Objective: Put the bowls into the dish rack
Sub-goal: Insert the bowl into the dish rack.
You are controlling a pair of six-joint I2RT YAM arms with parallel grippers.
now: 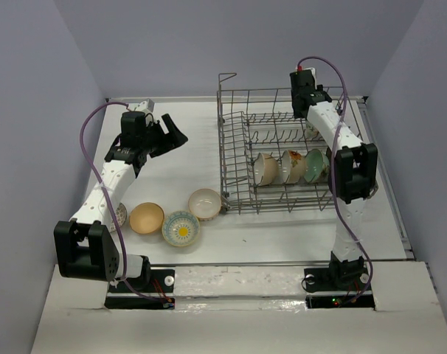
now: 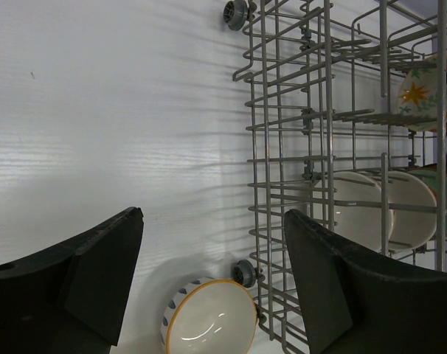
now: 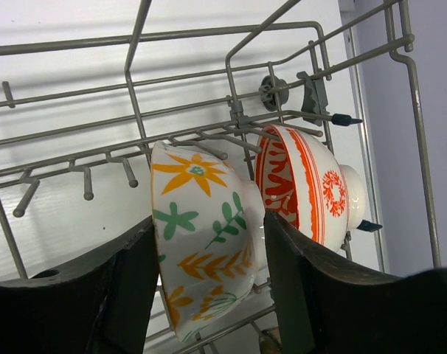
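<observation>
The dish rack (image 1: 238, 147) stood on the right of the table (image 1: 282, 228). The left arm reached up beside it, its left gripper (image 2: 214, 217) spread wide over bare table. The right arm bent over the rack's far side, where the right gripper (image 3: 207, 221) was opening around a floral bowl (image 3: 201, 243) beside a red-orange bowl (image 3: 305, 184). Loose bowls (image 1: 181, 227) lay near the left arm.

Dish rack (image 1: 271, 125): grey wire.
Floral bowl (image 3: 201, 243): cream, painted with orange flowers and green sprigs.
Patterned bowl (image 3: 305, 184): white, banded with red-orange stripes and leaf motifs.
Teal bowl (image 1: 316, 164) seen in rack.
On white table (image 1: 172, 147):
- tan bowl (image 1: 146, 218)
- blue-rimmed bowl (image 1: 181, 228), yellow centre
- orange-rimmed white bowl (image 2: 209, 321), blue dashes outside

Left gripper fingers (image 2: 83, 280): black.
</observation>
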